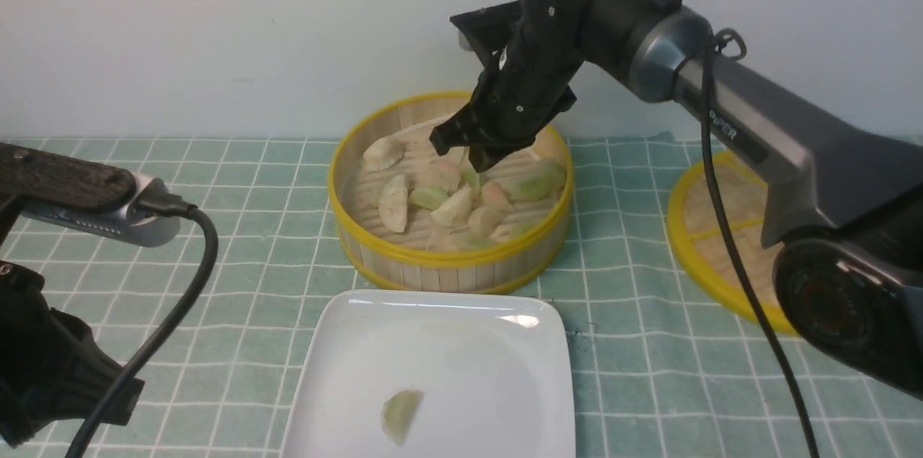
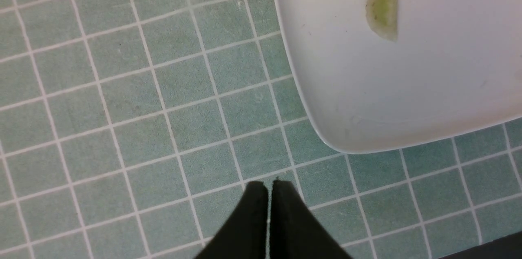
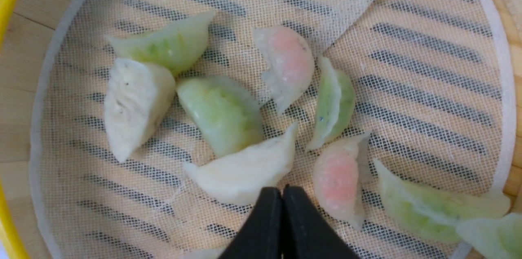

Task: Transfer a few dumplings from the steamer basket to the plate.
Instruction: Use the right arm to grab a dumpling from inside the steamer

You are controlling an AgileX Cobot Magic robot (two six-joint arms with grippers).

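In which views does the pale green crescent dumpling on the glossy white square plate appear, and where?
Front view: dumpling low, left of centre, on the plate.
Left wrist view: on the plate, away from its rounded corner.
Right wrist view: not in it.
Shared landmark: the plate on green checked cloth.

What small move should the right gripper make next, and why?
Probably open it: the right gripper is shut on nothing by a cream dumpling in the steamer basket, and the plate holds only one green dumpling.
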